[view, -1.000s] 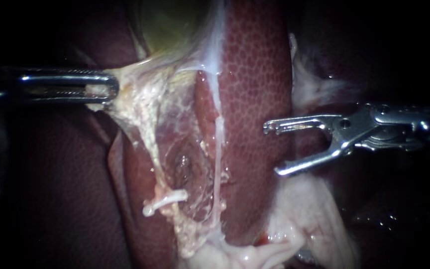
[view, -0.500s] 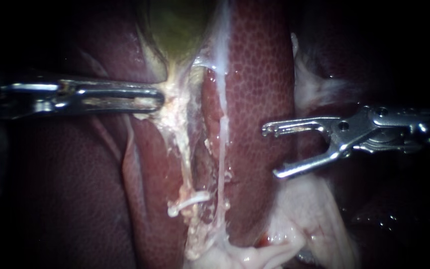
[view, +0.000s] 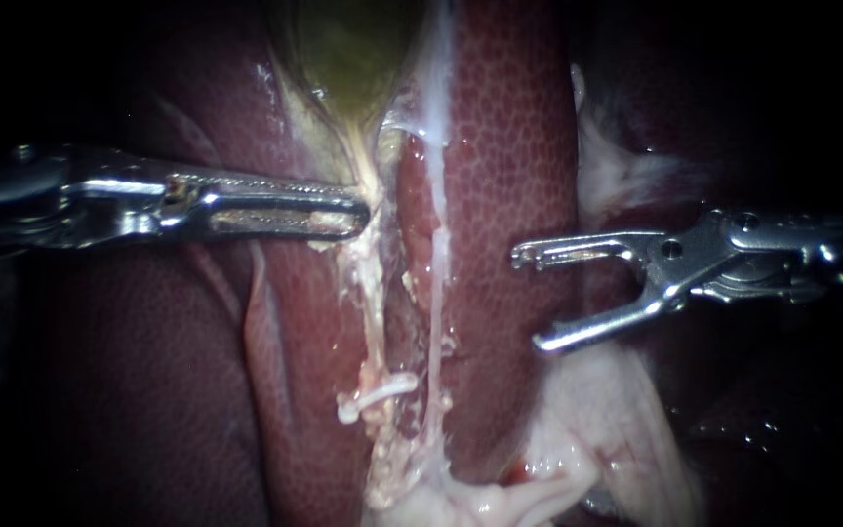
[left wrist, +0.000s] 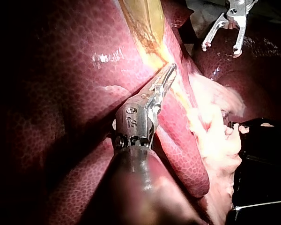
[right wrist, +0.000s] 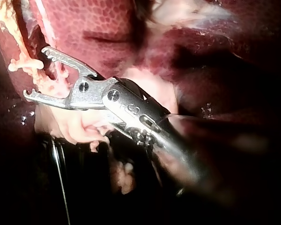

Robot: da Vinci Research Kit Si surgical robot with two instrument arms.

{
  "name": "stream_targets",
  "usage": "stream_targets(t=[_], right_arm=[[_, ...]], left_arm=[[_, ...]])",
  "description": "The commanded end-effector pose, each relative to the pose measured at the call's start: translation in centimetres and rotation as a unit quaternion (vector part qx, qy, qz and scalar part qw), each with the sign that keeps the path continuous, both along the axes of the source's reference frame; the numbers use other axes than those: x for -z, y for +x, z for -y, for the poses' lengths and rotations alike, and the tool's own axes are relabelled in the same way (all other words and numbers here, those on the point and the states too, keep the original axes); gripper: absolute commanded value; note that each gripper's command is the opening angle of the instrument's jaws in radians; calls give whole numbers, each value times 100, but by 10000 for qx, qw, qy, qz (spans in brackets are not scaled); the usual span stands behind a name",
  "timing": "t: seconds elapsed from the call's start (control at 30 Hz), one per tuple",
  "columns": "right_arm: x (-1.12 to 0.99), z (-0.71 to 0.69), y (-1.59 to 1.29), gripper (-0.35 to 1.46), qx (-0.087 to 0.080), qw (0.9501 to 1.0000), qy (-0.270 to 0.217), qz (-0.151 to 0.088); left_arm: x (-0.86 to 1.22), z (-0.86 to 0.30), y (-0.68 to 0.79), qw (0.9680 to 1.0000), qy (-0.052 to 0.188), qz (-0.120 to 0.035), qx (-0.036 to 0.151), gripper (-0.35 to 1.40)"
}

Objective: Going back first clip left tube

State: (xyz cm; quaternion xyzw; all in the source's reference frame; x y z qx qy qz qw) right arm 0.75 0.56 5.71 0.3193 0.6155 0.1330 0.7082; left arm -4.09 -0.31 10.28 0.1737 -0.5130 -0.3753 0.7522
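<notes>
Dark surround, liver (view: pixel 500 146) lit. Your left instrument (view: pixel 355 210) clamps the gallbladder (view: pixel 343 59) at its neck. Your right instrument (view: pixel 529 300) gapes, empty, well apart from the left tube (view: pixel 375 303). No clip shows there; your right instrument is holding still.

The endoscope sits close above the liver (view: pixel 500 195), facing it squarely; the left tool (view: pixel 358 210) enters from one side and the right tool (view: pixel 531 301) from the other. The left wrist camera looks along its shaft, past its own tool (left wrist: pixel 171 70), to the right tool (left wrist: pixel 220 49) beyond. The right wrist camera looks closely along its tool (right wrist: pixel 36 71). All three views share the pale tissue (view: pixel 373 283) (left wrist: pixel 182 96) (right wrist: pixel 11 23).
</notes>
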Motion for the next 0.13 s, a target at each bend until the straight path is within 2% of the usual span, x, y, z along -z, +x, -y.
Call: stream_targets(t=[0.03,0.13], right_arm=[[-1,-1,0,60,7,10000,-12,-5],[-1,-1,0,60,11,10000,-47,-7]], left_arm=[[0,0,0,10000,0,2,2,-35],[0,0,0,10000,1,2,2,-35]])
